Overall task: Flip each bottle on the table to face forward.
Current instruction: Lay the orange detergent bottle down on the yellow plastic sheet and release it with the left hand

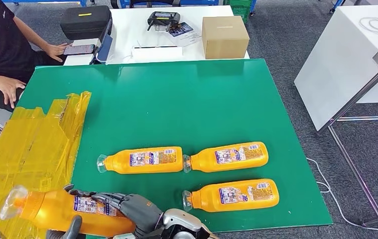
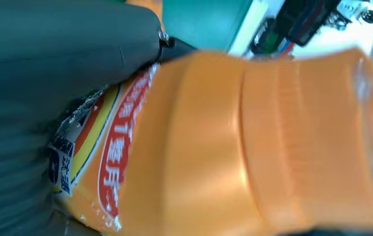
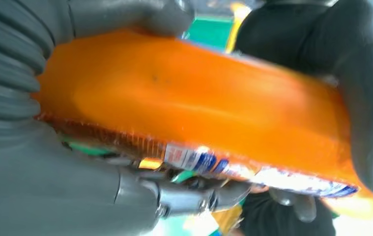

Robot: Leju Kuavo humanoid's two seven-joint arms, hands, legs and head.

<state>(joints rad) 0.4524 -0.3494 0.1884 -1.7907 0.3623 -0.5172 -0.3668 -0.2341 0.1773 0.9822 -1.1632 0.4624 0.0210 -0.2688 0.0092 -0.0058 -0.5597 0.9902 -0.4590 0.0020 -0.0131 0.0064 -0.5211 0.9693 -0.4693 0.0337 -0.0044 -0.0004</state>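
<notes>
A cardboard box point(image 1: 225, 37), black case point(image 1: 85, 22) and phone point(image 1: 79, 50) sit on the white table point(image 1: 127, 30).

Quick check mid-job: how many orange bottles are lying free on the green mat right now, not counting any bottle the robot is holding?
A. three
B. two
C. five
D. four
A. Three bottles lie on the green mat: one, one and one; a fourth bottle is gripped by a robot hand at the near left.

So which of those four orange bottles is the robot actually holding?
The bottle at the near left, over the yellow sheet. Both hands grip it; the other three lie free on the green mat.
</notes>
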